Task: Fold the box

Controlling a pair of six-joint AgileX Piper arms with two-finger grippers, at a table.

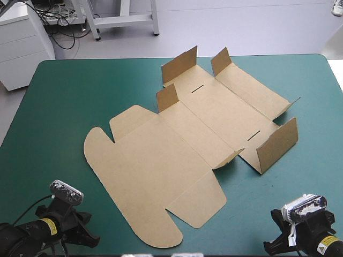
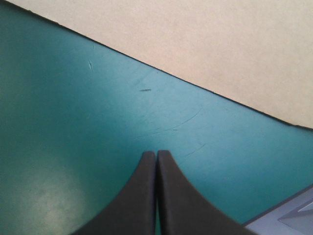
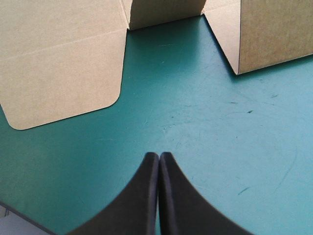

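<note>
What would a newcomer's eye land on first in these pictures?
The box, a big cut brown sheet, lies mostly flat across the middle of the teal-green table, with a few flaps standing up on its far and right sides. The left gripper and right gripper are shut and empty over bare cover by the near edge, not touching it.

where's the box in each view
High view: the box fills the picture's middle, mostly flat, with walls raised at its far right end.
Left wrist view: the box lies ahead of the shut left gripper, apart.
Right wrist view: its rounded flap and raised wall are ahead of the right gripper.
Shared landmark: teal-green cover.
</note>
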